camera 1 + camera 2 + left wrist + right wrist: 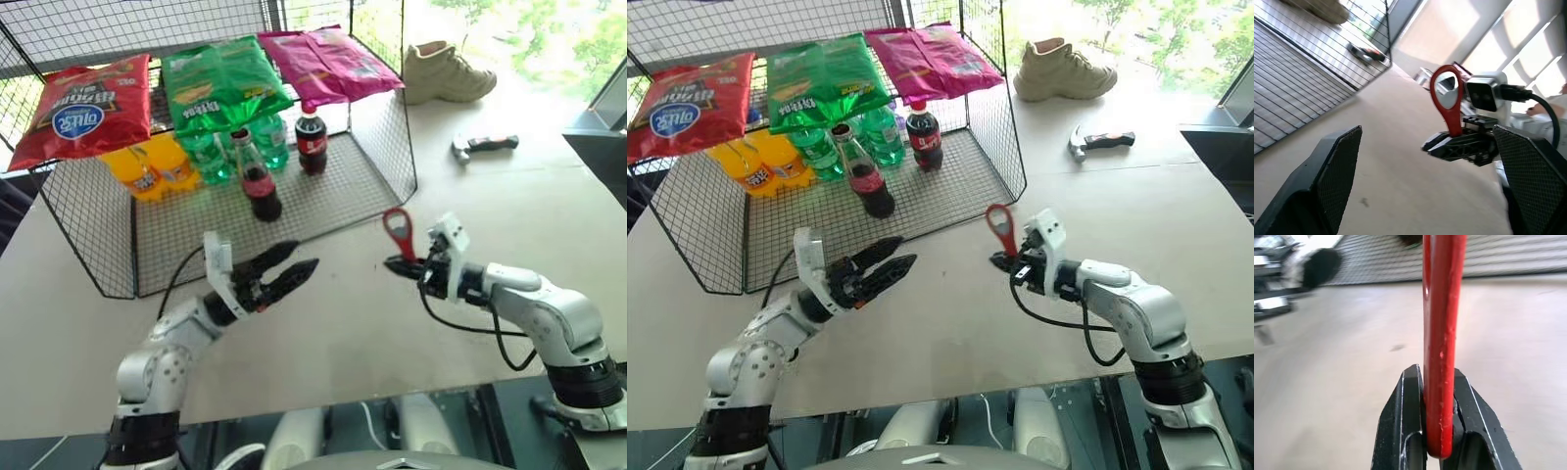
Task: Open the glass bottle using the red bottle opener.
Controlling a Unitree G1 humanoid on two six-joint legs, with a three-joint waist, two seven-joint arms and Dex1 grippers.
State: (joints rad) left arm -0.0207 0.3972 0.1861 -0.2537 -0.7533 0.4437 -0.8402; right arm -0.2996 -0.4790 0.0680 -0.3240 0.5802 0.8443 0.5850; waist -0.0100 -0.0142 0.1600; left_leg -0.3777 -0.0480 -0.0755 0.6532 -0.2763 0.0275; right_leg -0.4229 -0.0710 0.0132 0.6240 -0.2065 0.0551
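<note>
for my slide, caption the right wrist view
Right gripper shut on the red bottle opener, held upright above the table.

Wire cage [387, 147] open toward grippers

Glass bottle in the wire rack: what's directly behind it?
Behind the glass bottle stand green plastic bottles, with a green snack bag lying on the wire shelf above them. The bag covers their caps, and the glass bottle hides part of their lower bodies.
</note>
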